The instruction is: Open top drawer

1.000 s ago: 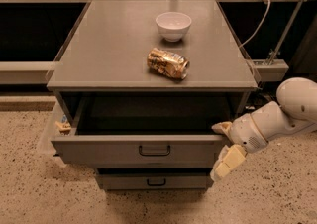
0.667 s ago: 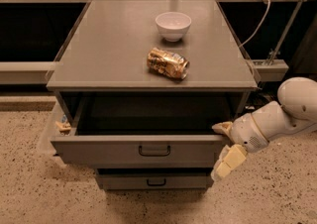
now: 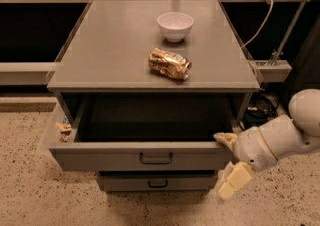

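The top drawer (image 3: 100,156) is the wide grey one with a small black bar handle (image 3: 156,158). It stands pulled out from the cabinet, and its dark inside shows. My gripper (image 3: 229,162) is at the right end of the drawer front, on a white arm coming in from the right. It is open: one pale finger (image 3: 224,139) rests at the drawer's top right corner and the other (image 3: 234,182) hangs lower, beside the front panel. It holds nothing.
A narrower grey drawer (image 3: 125,182) sits shut below. On the cabinet top (image 3: 110,45) stand a white bowl (image 3: 175,25) and a crumpled gold can (image 3: 170,63). Small bits (image 3: 63,129) lie at the drawer's left edge. Cables (image 3: 260,105) hang at the right. The floor is speckled.
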### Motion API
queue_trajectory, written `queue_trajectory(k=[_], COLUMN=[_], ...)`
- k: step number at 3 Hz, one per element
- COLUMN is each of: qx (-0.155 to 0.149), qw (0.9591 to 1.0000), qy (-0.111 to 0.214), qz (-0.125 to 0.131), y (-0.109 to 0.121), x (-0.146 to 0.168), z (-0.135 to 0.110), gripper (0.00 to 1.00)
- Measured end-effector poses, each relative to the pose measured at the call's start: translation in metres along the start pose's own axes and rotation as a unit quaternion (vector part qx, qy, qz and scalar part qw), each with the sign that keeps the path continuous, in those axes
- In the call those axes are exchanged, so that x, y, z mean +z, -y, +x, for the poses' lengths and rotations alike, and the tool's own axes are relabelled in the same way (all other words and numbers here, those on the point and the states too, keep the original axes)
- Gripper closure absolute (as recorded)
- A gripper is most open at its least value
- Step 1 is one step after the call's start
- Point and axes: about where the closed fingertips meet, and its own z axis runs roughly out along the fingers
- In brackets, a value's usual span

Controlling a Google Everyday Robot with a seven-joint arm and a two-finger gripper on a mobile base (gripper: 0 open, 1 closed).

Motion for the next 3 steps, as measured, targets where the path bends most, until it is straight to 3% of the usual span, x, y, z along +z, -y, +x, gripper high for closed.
queue_trajectory(k=[1, 3], qx=[0.001, 0.025], qw=[1.0000, 0.9992], qy=[0.000, -0.011], qz=[-0.001, 0.029], y=[-0.002, -0.050], x=[0.000, -0.005], z=[0.000, 0.019], gripper=[0.00, 0.00])
